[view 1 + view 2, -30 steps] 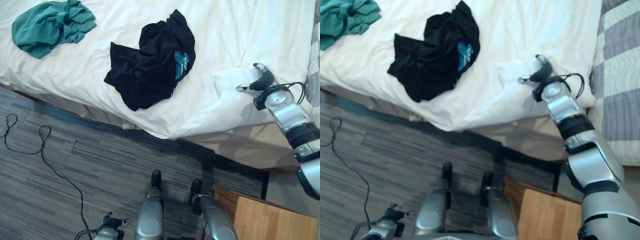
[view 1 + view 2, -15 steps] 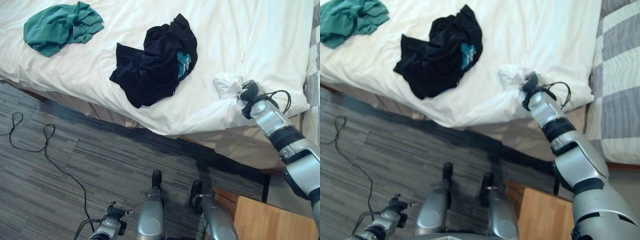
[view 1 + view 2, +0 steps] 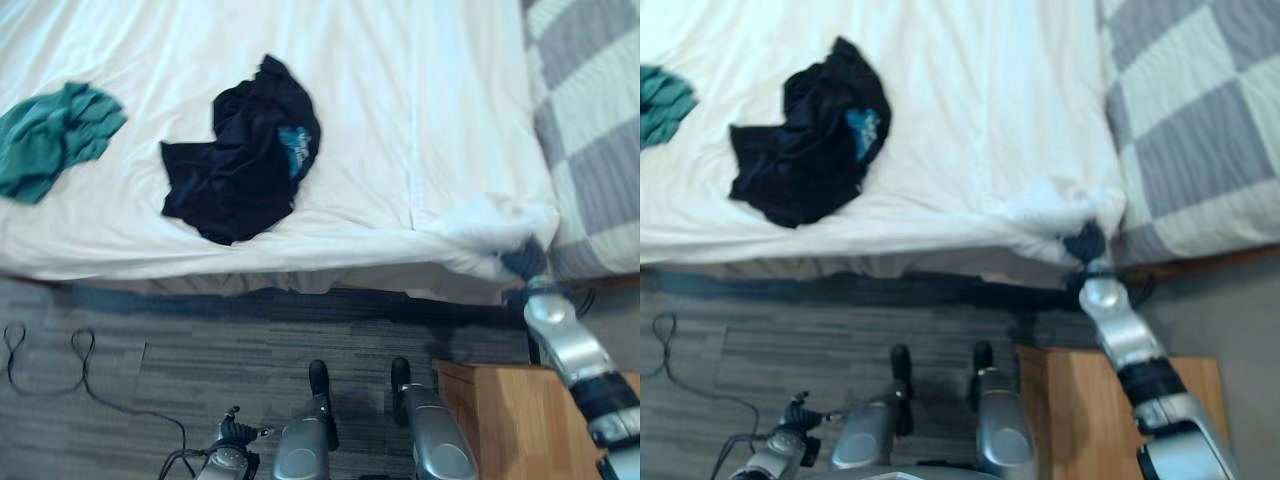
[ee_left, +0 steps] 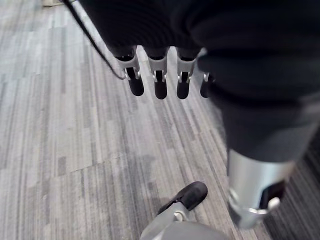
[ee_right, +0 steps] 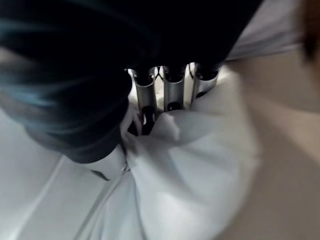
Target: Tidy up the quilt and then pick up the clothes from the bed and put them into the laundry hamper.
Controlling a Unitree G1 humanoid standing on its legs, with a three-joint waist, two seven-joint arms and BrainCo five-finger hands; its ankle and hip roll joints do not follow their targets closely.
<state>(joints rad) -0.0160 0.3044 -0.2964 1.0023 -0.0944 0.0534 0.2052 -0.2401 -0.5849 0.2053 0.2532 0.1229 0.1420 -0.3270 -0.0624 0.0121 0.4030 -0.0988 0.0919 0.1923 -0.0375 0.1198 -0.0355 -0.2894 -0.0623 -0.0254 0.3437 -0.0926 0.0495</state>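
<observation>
arms: silver-grey | right hand (image 3: pixel 1086 243): dark ribbed cover | left hand (image 4: pixel 165 75): silver fingers, dark tips

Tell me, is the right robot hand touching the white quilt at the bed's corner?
Touching. In the right wrist view, the right robot hand has its fingers curled into a bunched fold of the white quilt; the left eye view shows the corner gathered at that hand.
</observation>
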